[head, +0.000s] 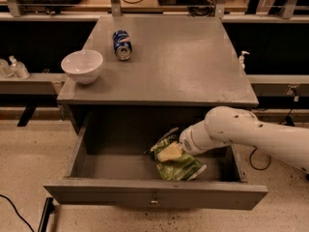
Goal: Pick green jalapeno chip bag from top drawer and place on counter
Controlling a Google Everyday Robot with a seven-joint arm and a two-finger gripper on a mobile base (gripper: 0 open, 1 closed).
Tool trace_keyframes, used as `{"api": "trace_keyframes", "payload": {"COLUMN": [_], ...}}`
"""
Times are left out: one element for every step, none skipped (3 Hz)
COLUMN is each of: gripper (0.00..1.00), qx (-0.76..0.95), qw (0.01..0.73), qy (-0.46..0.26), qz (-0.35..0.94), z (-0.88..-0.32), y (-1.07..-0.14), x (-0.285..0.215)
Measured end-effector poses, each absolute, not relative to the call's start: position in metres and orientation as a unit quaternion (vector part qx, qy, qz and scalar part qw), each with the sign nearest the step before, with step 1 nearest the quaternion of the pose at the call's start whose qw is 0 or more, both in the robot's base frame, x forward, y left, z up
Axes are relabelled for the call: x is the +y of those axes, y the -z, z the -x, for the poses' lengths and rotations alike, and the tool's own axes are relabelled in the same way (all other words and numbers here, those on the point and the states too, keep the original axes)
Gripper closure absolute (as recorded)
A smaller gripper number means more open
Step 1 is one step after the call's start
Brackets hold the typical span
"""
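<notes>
Here the gripper sits down inside the open top drawer, its arm coming in from three o'clock. It touches the green jalapeno chip bag, but whether it has hold of it cannot be told. The bag lies right of the drawer's middle, at five o'clock from the blue soda can on the counter.

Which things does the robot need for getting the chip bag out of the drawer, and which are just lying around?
For the job: the green chip bag, lying in the open top drawer; the gripper, down at the bag; the counter, where the bag goes.
Just lying about: the white bowl and the blue soda can, both on the counter.
</notes>
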State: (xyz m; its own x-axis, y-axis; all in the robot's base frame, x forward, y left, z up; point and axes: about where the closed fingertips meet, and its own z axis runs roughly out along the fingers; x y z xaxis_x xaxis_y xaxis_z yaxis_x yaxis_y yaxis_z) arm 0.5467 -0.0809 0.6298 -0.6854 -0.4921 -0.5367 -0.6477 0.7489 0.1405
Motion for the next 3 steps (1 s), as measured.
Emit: {"api": "trace_keyframes", "payload": {"gripper": [0.5, 0.74, 0.97], "qx": [0.883, 0.849, 0.823], "qw": [0.279, 0.32, 0.34], "qy": [-0.187, -0.234, -0.273], "qz": [0.327, 0.348, 0.364], "z": [-0.556, -0.563, -0.563], "y": [-0.662, -0.695, -0.707], "x": [-0.07, -0.056, -0.044]}}
